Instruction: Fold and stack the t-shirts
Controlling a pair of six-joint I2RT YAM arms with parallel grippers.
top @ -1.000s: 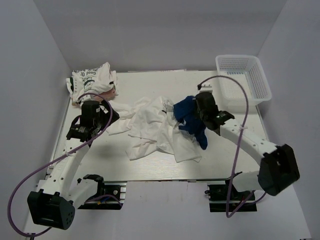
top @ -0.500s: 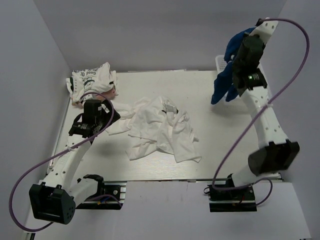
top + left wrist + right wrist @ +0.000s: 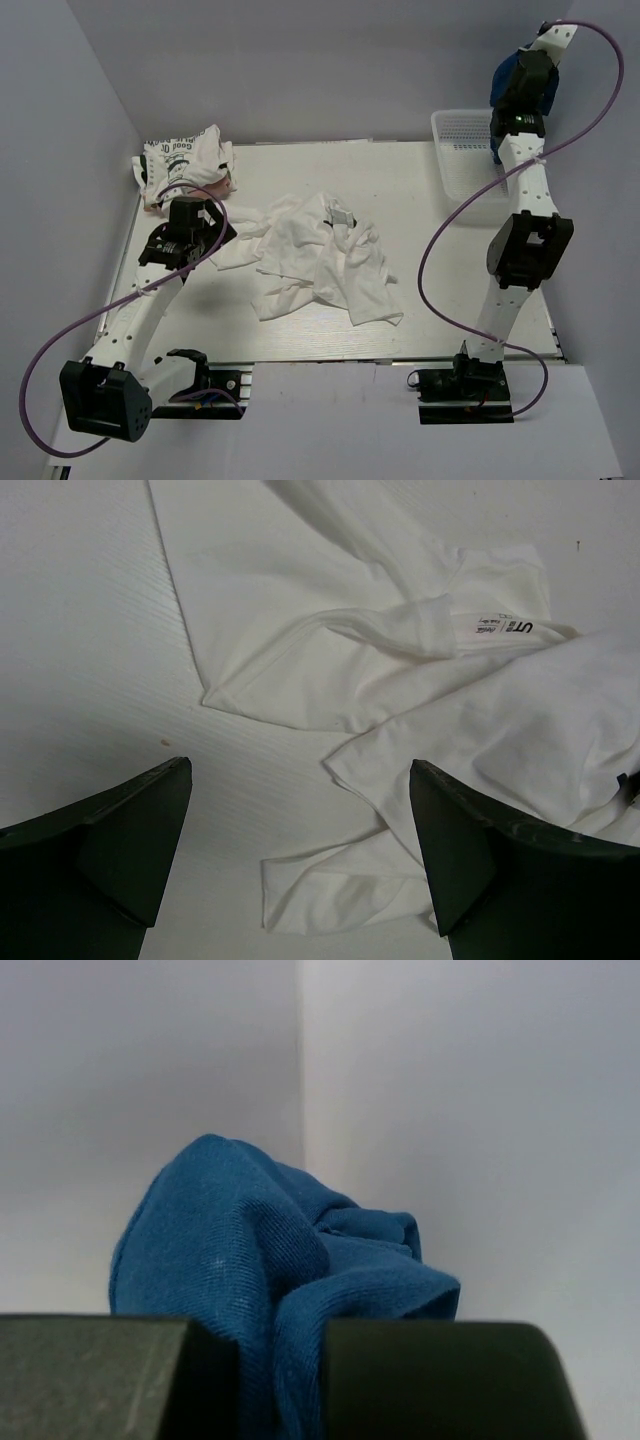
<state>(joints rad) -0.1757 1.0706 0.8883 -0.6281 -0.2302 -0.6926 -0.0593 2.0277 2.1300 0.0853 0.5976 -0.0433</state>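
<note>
My right gripper (image 3: 516, 92) is raised high at the back right, above the basket, shut on the navy blue t-shirt (image 3: 506, 76). In the right wrist view the blue cloth (image 3: 255, 1240) bunches up between the two dark fingers (image 3: 100, 1375) of the gripper (image 3: 280, 1360). A crumpled heap of white t-shirts (image 3: 320, 258) lies mid-table. My left gripper (image 3: 205, 238) hovers open over the heap's left edge; the left wrist view shows white cloth (image 3: 350, 630) with a neck label below the gripper (image 3: 300, 770). A white t-shirt with black lettering (image 3: 185, 158) lies at the back left, over pinkish cloth (image 3: 226, 185).
A white lattice basket (image 3: 470, 128) stands at the back right corner of the table. Grey walls close in the left, back and right sides. Purple cables loop from both arms.
The right arm has swung up and back from the heap, carrying the navy blue t-shirt from mid-table to high above the basket. The left arm has barely moved.
</note>
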